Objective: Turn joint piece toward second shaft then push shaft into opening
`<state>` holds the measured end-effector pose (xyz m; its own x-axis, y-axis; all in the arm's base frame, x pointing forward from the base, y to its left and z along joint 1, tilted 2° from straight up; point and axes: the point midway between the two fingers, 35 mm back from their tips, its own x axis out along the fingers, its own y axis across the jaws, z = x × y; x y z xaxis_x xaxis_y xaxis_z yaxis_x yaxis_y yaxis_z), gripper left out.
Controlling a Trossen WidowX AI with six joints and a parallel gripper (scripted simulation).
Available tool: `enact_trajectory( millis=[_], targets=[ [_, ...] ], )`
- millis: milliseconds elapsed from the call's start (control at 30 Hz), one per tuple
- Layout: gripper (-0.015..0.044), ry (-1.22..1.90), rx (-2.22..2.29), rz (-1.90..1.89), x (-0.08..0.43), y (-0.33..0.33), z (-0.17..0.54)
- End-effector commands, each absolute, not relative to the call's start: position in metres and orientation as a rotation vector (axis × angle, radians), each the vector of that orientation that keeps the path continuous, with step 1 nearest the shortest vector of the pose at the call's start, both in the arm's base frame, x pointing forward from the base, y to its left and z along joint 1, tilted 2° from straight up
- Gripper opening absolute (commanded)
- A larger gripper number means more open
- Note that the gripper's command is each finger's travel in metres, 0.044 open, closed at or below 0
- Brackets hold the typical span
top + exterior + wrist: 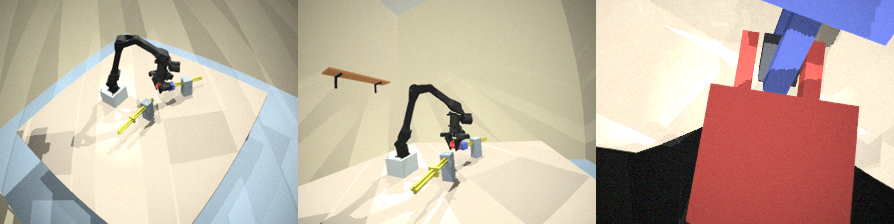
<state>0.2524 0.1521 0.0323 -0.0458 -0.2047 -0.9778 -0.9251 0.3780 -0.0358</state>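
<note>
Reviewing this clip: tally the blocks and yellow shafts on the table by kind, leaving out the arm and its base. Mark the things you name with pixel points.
Grey blocks (187, 86) (476, 148): 2
Yellow shafts (125, 127) (421, 183): 2
Total: 4

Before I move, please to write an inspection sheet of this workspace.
Surface: pale beige tabletop, shadows across it.
Job's things: red square joint piece on blue hinge part; two yellow ribbed shafts, each through a grey upright block.
Clutter: nothing seen.
Gripper: black parallel-jaw gripper, shut on joint piece.
Cables: nothing seen.
Surroundings: brown wall shelf, beige walls.
</note>
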Motion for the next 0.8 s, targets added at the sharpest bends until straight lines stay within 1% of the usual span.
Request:
enact_trajectory(
  millis=[0, 767],
  targets=[
    [0.0, 1.52, -1.055, 0.814, 0.252, 0.152, 0.032],
    [0.0, 1.165, -0.998, 1.099, 0.259, 0.142, 0.017]
  ],
)
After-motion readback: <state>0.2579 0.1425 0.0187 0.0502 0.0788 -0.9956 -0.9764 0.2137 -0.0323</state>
